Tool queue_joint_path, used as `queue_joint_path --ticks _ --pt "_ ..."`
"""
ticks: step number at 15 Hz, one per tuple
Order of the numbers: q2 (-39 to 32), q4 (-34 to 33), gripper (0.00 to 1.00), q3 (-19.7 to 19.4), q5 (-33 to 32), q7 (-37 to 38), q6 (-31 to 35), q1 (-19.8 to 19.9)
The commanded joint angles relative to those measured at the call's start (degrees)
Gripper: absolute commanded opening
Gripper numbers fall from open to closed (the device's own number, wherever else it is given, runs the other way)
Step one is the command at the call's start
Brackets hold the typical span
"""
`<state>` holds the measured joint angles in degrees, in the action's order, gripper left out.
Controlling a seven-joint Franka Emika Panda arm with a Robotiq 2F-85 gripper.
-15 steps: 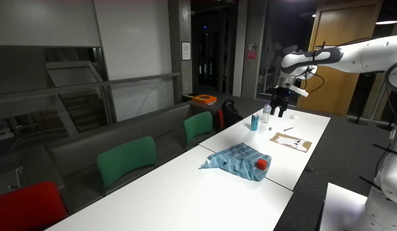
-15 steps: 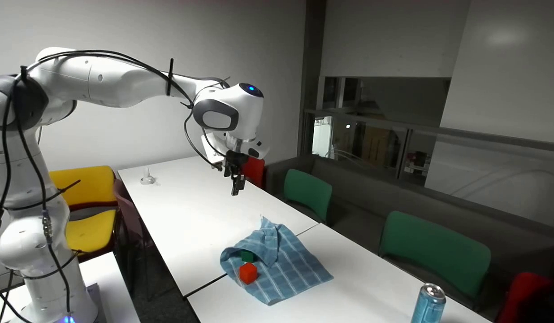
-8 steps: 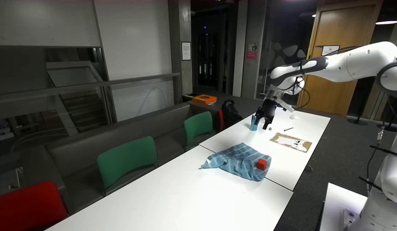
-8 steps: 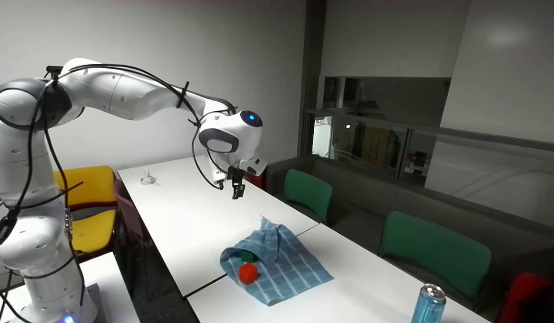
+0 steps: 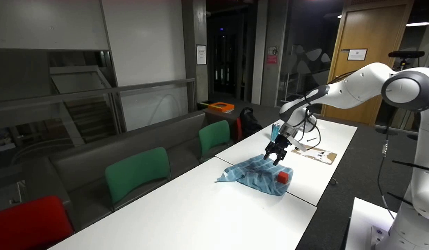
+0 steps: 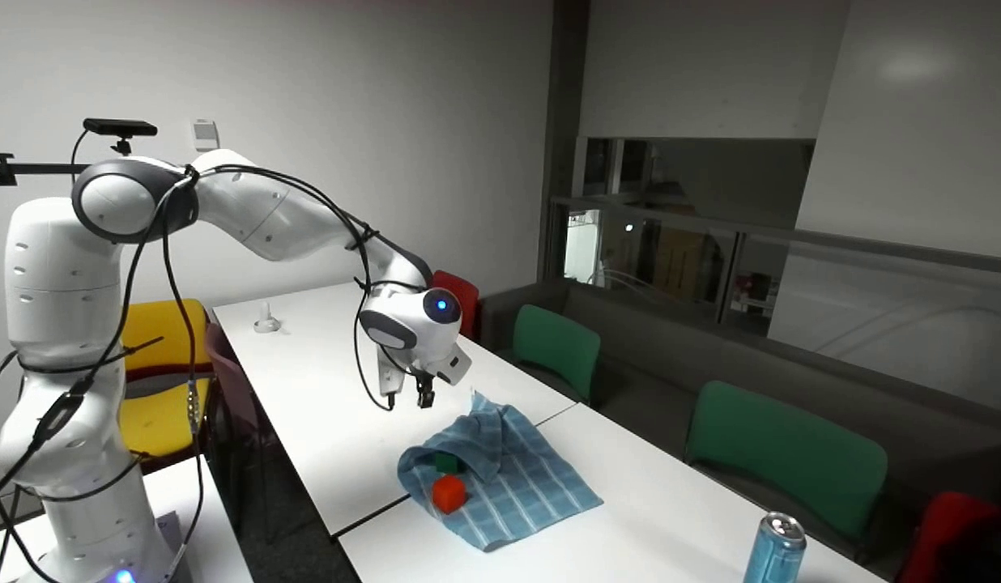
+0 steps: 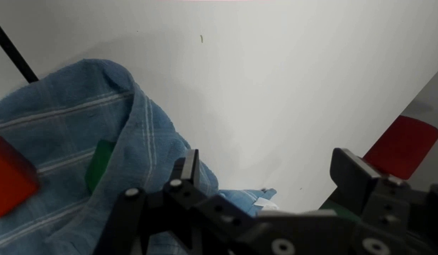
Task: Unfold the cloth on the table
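The blue checked cloth [image 5: 249, 178] lies partly folded over itself on the white table [image 5: 200, 215], across a seam. In an exterior view, its folded flap and pointed corner show on the cloth [image 6: 533, 478]. A red block [image 6: 449, 494] sits on the fabric, and a green block [image 6: 446, 462] peeks out from under the fold. My gripper [image 5: 270, 161] hangs above the table near the cloth. In the wrist view the gripper [image 7: 265, 156] is open with nothing held; its left finger overlaps the fold of the cloth [image 7: 151, 141], and the tagged corner shows between the fingers.
A blue can [image 6: 774, 551] stands on the table, also visible behind the gripper in an exterior view. A cardboard sheet [image 5: 317, 154] lies beyond the cloth. A small white object [image 6: 266, 321] stands at the table's far end. Green chairs [image 5: 138, 173] line the long side.
The arm has come down and swung toward the cloth, so the gripper now hangs low near it. The cloth and blocks have stayed put, and the gripper has stayed open.
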<state>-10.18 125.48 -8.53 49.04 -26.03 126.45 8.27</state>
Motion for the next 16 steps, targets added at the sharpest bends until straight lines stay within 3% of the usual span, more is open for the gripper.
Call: queue_joint_path --ticks 1,3,7,11,16 --pt "-2.01 2.68 1.0 0.48 2.87 -4.02 4.13 1.96" --pt "-4.0 2.78 1.0 0.56 5.39 -5.98 5.11 3.49" --pt "-6.98 2.62 1.0 0.81 18.14 -8.98 4.8 6.03" --pt "-9.88 2.35 1.0 -0.12 26.7 -10.19 7.01 6.09" --pt "-13.56 0.96 1.0 -0.68 32.68 -8.99 10.96 5.12"
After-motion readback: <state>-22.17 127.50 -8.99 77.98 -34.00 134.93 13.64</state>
